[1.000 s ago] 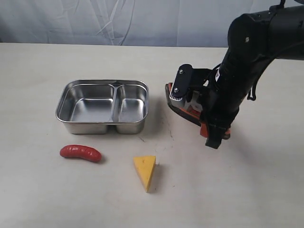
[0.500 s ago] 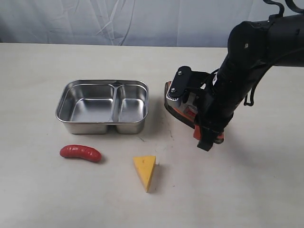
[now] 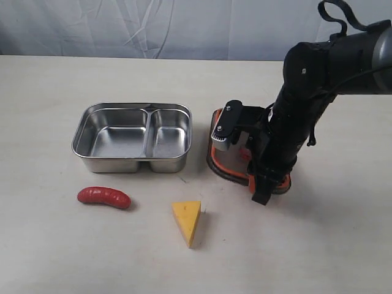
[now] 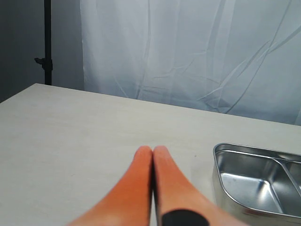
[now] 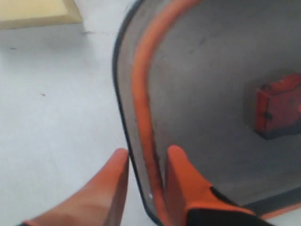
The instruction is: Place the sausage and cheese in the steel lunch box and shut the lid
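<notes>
The right tool stands jaws apart, astride the lid rim. In the exterior view the cheese lies lower left of it, tip down-frame — right arm likely nearer. The left tool: fingers pressed together.

table: pale beige, matte, spans the view from 9 to 3 o'clock
backdrop: creased whitish cloth along the table's 12 o'clock edge
marks: few small dark specks near table centre
pole: black, upright, beyond the table's edge, beside the cloth
clamp: small black fitting on the pole
</notes>
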You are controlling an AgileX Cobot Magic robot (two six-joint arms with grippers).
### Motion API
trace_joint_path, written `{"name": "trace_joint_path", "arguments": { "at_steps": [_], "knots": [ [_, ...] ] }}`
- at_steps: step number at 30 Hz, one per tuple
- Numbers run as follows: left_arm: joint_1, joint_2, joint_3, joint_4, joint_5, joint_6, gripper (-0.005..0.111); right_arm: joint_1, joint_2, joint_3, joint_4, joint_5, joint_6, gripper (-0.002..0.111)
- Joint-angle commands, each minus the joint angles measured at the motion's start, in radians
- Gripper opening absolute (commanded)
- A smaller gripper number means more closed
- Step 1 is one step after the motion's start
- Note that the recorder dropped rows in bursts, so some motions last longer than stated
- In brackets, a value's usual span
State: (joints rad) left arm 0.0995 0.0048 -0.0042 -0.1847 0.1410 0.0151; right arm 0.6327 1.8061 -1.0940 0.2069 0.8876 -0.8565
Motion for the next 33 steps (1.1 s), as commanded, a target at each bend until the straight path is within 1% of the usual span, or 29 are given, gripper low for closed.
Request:
{"name": "trace_joint_path", "arguments": {
  "at_steps": [1,6,8,10,12,13,15,17,18,20,21,23,26,27,29,32,33],
  "knots": [
    [-0.001,-0.005,0.004,0.000,-0.007,-0.005,0.000,-0.003,0.004,0.005,0.012,0.022,0.004,0.035],
    [-0.001,-0.005,0.004,0.000,-0.007,-0.005,0.000,-0.003,0.004,0.005,0.012,0.020,0.012,0.035],
    [-0.001,-0.005,0.004,0.000,-0.007,-0.005,0.000,-0.003,0.000,-0.001,0.008,0.022,0.031,0.037],
    [-0.001,-0.005,0.004,0.000,-0.007,-0.005,0.000,-0.003,-0.020,-0.013,0.008,0.024,0.074,0.039],
    [-0.001,-0.005,0.004,0.000,-0.007,-0.005,0.000,-0.003,-0.048,-0.031,0.016,0.020,0.134,0.039],
    [-0.001,-0.005,0.004,-0.003,-0.007,-0.005,0.000,-0.003,-0.066,-0.042,0.030,0.012,0.165,0.037],
    [-0.001,-0.005,0.004,-0.020,-0.007,-0.005,0.000,-0.003,-0.106,-0.059,0.064,-0.014,0.232,0.028],
    [-0.001,-0.005,0.004,-0.052,-0.019,-0.005,0.000,-0.005,-0.140,-0.068,0.109,-0.029,0.291,0.013],
    [-0.001,-0.005,0.004,-0.077,-0.038,-0.005,0.000,-0.005,-0.153,-0.068,0.130,-0.029,0.306,0.007],
    [-0.001,-0.005,0.004,-0.185,-0.086,-0.015,0.000,-0.005,-0.168,-0.068,0.162,0.005,0.308,0.000],
    [-0.001,-0.005,0.004,-0.257,-0.114,-0.015,0.000,-0.005,-0.174,-0.068,0.166,0.028,0.308,0.000],
    [-0.001,-0.005,0.004,-0.370,-0.167,-0.015,0.000,-0.005,-0.184,-0.065,0.166,0.053,0.326,0.003],
    [-0.001,-0.005,0.004,-0.551,-0.282,-0.025,0.000,-0.005,-0.231,-0.039,0.166,0.023,0.394,0.011],
    [-0.001,-0.005,0.004,-0.587,-0.304,-0.025,0.000,-0.005,-0.255,-0.026,0.166,-0.004,0.420,0.013],
    [-0.001,-0.005,0.004,-0.609,-0.298,-0.053,0.000,-0.005,-0.308,0.007,0.166,-0.090,0.466,0.014],
    [-0.001,-0.005,-0.003,-0.606,-0.235,-0.214,0.000,-0.005,-0.400,0.066,0.161,-0.224,0.519,0.014],
    [-0.003,-0.005,-0.034,-0.582,-0.205,-0.235,0.000,-0.005,-0.430,0.085,0.161,-0.257,0.528,0.014]
  ]
}}
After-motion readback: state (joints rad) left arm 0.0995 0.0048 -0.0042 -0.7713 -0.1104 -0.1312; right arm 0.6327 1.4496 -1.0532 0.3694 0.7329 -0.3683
